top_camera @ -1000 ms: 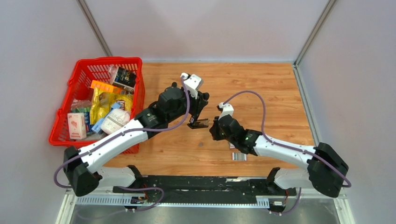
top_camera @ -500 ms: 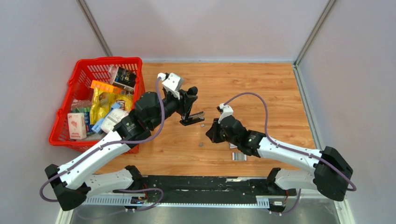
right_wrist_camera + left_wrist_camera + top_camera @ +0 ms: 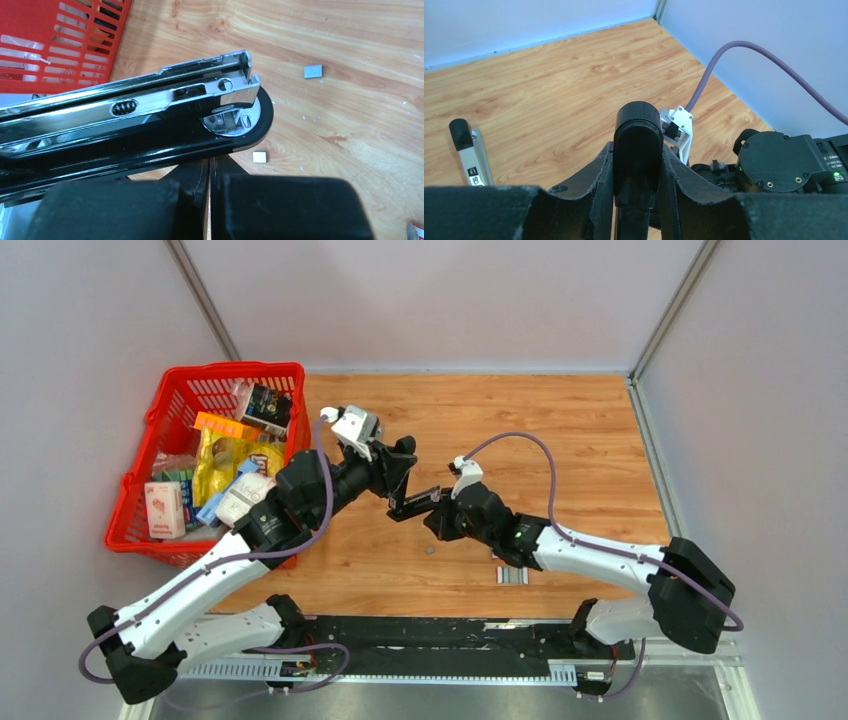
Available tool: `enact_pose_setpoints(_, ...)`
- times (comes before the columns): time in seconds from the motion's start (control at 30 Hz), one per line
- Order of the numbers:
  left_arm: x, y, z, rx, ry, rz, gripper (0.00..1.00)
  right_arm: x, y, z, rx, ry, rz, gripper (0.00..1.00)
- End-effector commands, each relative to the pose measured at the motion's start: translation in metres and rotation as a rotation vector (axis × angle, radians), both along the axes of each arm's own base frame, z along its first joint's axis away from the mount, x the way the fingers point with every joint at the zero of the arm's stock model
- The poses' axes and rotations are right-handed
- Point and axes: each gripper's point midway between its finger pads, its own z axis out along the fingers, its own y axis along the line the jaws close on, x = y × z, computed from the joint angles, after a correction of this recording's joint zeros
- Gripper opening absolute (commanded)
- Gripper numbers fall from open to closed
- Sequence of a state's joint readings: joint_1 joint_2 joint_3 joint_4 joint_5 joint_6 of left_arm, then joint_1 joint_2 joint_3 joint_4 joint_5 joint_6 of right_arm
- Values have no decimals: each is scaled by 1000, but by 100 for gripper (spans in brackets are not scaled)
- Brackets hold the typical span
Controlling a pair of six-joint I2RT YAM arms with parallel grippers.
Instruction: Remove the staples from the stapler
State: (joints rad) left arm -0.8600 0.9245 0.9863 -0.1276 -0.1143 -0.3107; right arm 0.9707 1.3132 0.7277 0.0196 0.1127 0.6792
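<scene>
My left fingers (image 3: pixel 600 172) are clamped on the stapler (image 3: pixel 638 142). Its rounded black end stands up between them, one finger against each flank. It is held off the tabletop (image 3: pixel 560 440), pointing across toward my other arm.

My right fingers (image 3: pixel 195 175) are pressed together with only a thin slit between them and nothing in that slit. Their tips sit right under the round front of the stapler's black base. I cannot tell whether they touch it. Just above them the stapler is hinged open: the chrome rail runs off to the left over the black base, and its open front end is almost over my fingertips. From above, my two sets of fingers meet at the stapler near the middle of the tabletop, left at its rear and right at its front.

The staples (image 3: pixel 313 71) lie loose on the wood, out of both grips. One small silvery piece is beyond the stapler's nose and another (image 3: pixel 259 157) is just beside the base, close to my right fingers. A longer silvery strip (image 3: pixel 512 575) lies beside my right forearm, nearer the front edge.

Farther left, a red basket (image 3: pixel 280 370) of packets sits by the wall.
</scene>
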Motion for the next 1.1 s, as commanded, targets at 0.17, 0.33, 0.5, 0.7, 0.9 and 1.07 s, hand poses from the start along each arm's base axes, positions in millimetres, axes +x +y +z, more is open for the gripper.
enact_pose_setpoints(0.17, -26, 2, 45, -228, 24, -67, 0, 30, 4, 62, 41, -189, -65, 0)
enact_pose_setpoints(0.33, -29, 6, 32, -222, 50, -62, 0, 32, -10, 82, 5, -245, -80, 0)
enact_pose_setpoints(0.5, -30, 4, 17, -204, 76, -68, 0, 30, -19, 103, 0, -293, -79, 0)
enact_pose_setpoints(0.7, -25, 0, 6, -185, 87, -61, 0, 26, -25, 117, 3, -312, -71, 0)
enact_pose_setpoints(0.9, -5, 3, -15, -81, 80, 23, 0, 25, -43, 119, -54, -325, -97, 0)
enact_pose_setpoints(1.07, 23, -1, -37, 48, 78, 76, 0, 15, -63, 120, -75, -325, -111, 0)
